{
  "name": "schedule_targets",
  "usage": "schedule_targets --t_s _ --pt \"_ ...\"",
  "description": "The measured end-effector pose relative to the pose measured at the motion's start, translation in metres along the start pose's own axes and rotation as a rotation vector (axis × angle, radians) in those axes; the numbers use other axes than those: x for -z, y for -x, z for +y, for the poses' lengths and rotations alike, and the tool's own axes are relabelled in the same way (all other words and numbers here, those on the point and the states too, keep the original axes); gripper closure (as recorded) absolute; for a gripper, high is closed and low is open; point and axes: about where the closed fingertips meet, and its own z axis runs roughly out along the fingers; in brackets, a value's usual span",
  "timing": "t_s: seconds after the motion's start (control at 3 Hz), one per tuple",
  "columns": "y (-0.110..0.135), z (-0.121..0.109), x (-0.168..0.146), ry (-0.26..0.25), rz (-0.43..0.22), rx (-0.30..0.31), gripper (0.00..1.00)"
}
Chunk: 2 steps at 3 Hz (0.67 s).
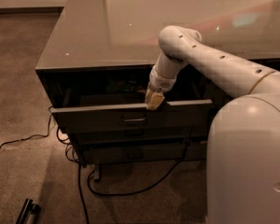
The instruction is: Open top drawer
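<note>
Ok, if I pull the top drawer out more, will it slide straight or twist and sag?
Probably straight: the gripper sits on the front's top edge near the middle, just right of the pull, so the force is centred. The top drawer looks wide, shallow and rigid, so little flex is likely. Its inside is dark, so load and sag can't be judged.

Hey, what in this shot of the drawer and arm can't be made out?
- Camera view: inside of the top drawer, lost in shadow under the countertop.
- Camera view: how the gripper meets the drawer's edge, too dim.
- Camera view: what lies right of the drawer, hidden by the robot's body.
</note>
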Motion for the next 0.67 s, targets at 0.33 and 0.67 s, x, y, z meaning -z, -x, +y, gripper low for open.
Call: schedule_targets --t_s 0.33,0.67 --pt "0.01 -0.0064 -0.0055 0.024 0.016 0.047 0.35" --pt "0.0175 -0.0023 -0.0132 0.039 0.032 0.065 0.1"
